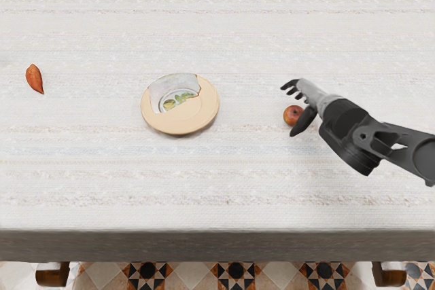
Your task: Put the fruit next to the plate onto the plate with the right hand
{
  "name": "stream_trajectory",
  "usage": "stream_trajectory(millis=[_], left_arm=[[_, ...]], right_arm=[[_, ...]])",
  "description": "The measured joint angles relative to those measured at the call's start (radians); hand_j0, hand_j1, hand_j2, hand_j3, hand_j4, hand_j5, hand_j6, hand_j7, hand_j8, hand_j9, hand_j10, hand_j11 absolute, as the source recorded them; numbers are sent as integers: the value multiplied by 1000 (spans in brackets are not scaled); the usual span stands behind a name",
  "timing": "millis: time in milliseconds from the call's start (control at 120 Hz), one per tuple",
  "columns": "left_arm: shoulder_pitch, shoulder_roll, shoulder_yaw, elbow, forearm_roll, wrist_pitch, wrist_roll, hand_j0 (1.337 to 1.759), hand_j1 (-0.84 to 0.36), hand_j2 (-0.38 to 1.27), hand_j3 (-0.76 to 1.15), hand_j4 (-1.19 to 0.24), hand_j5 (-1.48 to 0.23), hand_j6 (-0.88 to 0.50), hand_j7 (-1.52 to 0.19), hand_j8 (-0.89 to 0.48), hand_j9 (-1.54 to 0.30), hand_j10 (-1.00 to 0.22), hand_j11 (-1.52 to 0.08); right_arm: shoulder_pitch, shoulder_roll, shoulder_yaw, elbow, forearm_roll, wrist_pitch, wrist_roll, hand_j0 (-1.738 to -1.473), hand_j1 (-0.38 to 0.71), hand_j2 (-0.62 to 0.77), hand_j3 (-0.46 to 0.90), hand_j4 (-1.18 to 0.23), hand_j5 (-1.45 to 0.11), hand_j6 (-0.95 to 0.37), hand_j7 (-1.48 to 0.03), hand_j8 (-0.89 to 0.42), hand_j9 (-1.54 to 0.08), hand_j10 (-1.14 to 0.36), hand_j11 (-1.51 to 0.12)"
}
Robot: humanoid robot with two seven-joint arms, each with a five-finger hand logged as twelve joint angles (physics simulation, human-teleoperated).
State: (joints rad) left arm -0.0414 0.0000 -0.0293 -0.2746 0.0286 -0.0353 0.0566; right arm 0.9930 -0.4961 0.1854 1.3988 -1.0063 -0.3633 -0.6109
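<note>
Reaching in from the right edge of the picture, my right hand (306, 103) is at the apple (293, 114), with the palm turned toward the fruit. The fingers are spread above it and the thumb hooks down along its near side. The hand is open around the apple rather than clamped on it, and I cannot tell whether any finger actually touches the skin. I judge this to be the moment just before the grasp: the spread leaves room for the round fruit to sit in the palm before the fingers close. The apple rests on the desk (224, 188), to the right of the plate (204, 115) and clearly apart from it, so nothing has been carried over. The plate sits near the middle of the desk and already holds some white and green food (175, 94) toward its far side. The bare rim on the near side looks like the sensible landing spot. An orange-red piece (35, 78) lies far off to the left, well away from the plate, so I take the apple as my target. My left hand is out of view.
</note>
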Motion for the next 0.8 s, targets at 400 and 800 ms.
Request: stream_trajectory(millis=[400, 800], left_arm=[[0, 0, 0, 0, 0, 0, 0, 1658, 349, 0, 0, 0, 0, 0, 0, 0, 0, 0, 0], [0, 0, 0, 0, 0, 0, 0, 1658, 349, 0, 0, 0, 0, 0, 0, 0, 0, 0, 0]], right_arm=[[-15, 13, -1, -7, 5, -9, 0, -1658, 150, -74, 0, -449, -525, -435, -549, -341, -544, -376, -550], [-44, 12, 1, -6, 1, 0, 1, -1651, 312, -49, -1, -613, -686, -529, -738, -313, -745, -373, -770]])
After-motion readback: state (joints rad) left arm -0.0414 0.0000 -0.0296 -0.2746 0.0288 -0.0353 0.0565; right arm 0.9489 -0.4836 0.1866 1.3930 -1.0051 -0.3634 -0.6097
